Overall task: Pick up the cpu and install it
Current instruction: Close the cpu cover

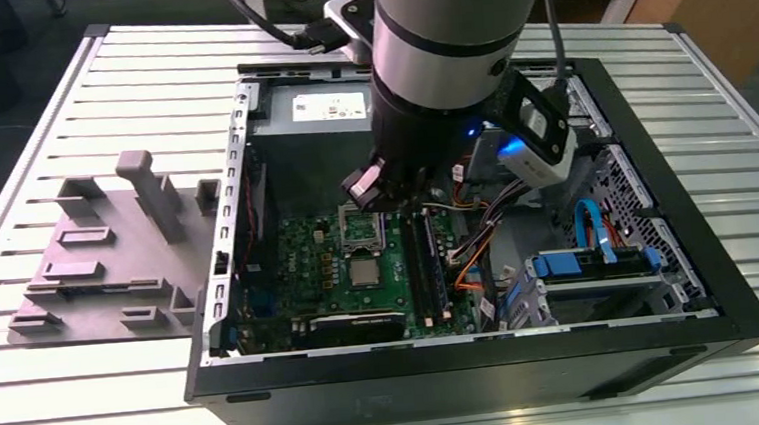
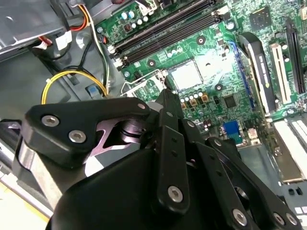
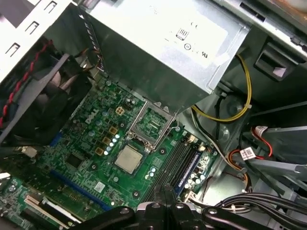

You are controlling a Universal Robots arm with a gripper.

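Surface (image 1: pixel 71 394): slatted metal, pale grey. Item one: open black computer case (image 1: pixel 485 371), lying on its side, toward the exterior view's right. Item two: grey plastic fixture (image 1: pixel 109 261), just beside the case, on the exterior view's left.

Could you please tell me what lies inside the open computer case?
Inside the case, the green motherboard lies flat, with the cpu resting in its socket next to the socket's open metal frame. What is beneath the cpu is covered by it.
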